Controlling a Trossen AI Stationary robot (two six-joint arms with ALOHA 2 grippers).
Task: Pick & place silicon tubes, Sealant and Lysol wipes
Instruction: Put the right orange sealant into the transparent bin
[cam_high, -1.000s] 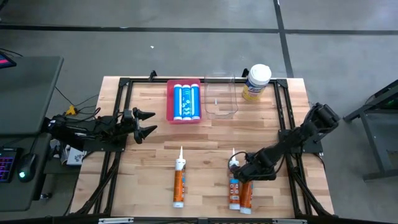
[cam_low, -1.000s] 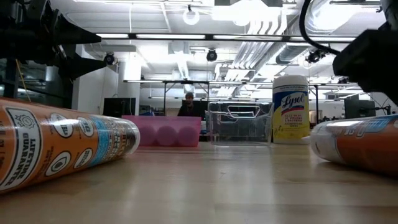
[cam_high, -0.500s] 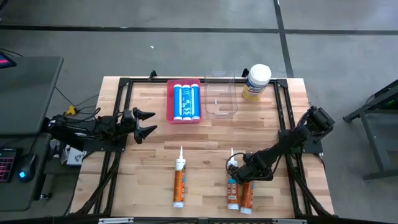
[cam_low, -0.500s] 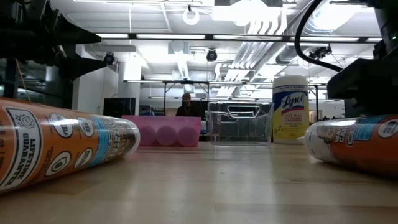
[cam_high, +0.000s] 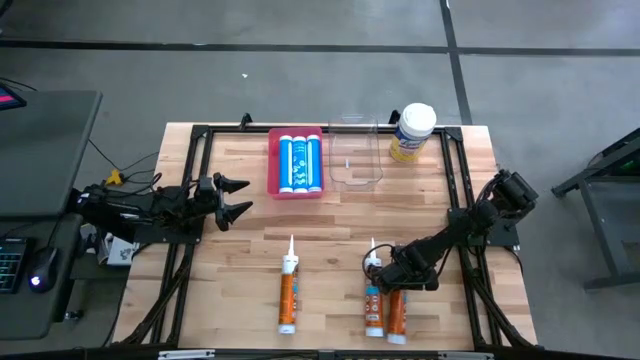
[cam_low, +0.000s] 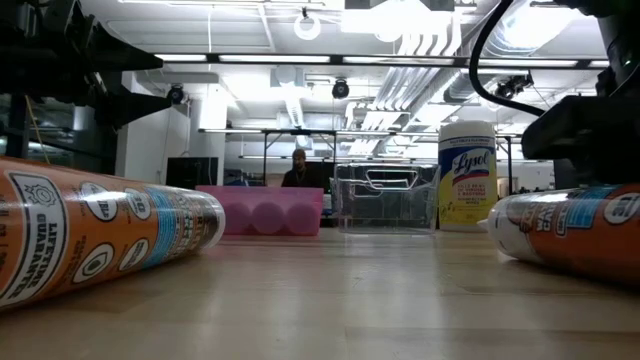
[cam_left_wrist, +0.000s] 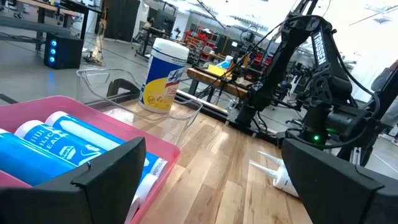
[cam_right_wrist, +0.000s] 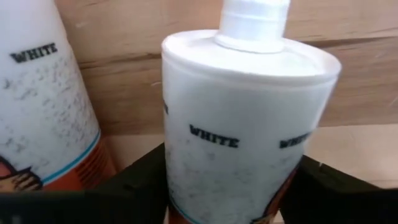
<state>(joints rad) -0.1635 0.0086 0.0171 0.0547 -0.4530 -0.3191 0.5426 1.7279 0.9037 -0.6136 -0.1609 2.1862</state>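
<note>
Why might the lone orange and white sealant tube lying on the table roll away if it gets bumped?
The orange and white sealant tube is a round cylinder lying on its side on the flat wooden table, so a sideways nudge would probably roll it. Nothing sits beside it to stop it. Its smooth, stiff-looking shell may also feel slippery.

"Lysol" on wipes canister (cam_low: 467, 176) | "WHITE" on both caulk cartridges (cam_right_wrist: 245, 143) | "LIFETIME GUARANTEE" on near orange cartridge (cam_low: 95, 240)

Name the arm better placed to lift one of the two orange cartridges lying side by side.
Right. The right gripper is down over the cartridge pair, its fingers flanking one white-shouldered cartridge. The left gripper hangs open near the table's left edge, far away.
</note>
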